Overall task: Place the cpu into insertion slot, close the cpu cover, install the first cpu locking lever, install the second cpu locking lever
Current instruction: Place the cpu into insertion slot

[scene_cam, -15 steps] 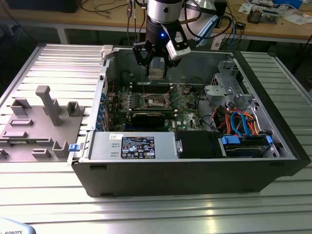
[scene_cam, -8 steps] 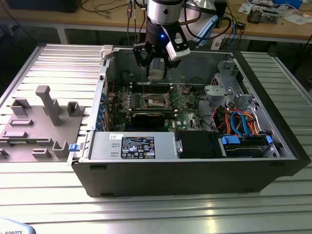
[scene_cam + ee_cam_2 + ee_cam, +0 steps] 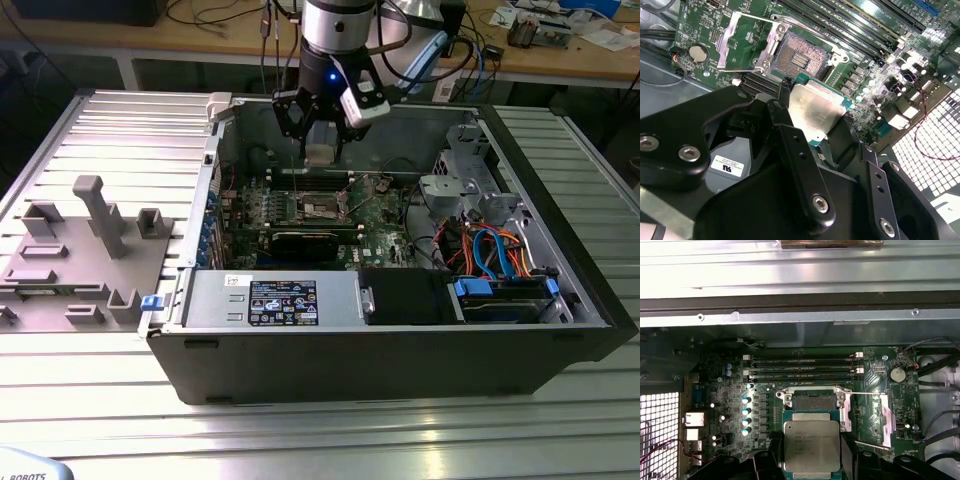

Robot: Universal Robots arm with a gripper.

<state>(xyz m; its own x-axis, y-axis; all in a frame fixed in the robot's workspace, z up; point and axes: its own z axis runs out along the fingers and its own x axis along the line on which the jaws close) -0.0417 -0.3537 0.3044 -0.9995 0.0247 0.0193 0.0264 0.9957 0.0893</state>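
I am looking down into an open desktop computer case [image 3: 400,340] lying on its side on a ribbed metal counter [image 3: 300,430]. My arm's gripper [image 3: 320,150] hangs over the rear half of the case, above the green motherboard [image 3: 375,225].

The fingers [image 3: 795,150] are closed onto two opposite edges of the cpu [image 3: 815,112], narrowed just to the chip's width. The chip is a flat square with its silvery-grey metal top facing the cameras in both wrist views, edged by a thin green border. It is held in the air, clear of the board.

The insertion slot [image 3: 799,57] sits on the board near the chip. It is uncovered, and its dark brownish contact field shows inside a metal rim. In the first wrist view the slot [image 3: 813,401] appears just beyond the far edge of the held cpu [image 3: 812,447].

The cpu cover [image 3: 742,42], a silver frame with a square window, is swung open and lies to one side of the slot, on the side where a round coin battery [image 3: 698,52] is mounted. Long black memory slots [image 3: 802,367] run in parallel rows on the other side of the slot.

In the exterior view, a grey moulded fixture tray [image 3: 80,250] rests on the counter at the exterior view's left, right beside the case.
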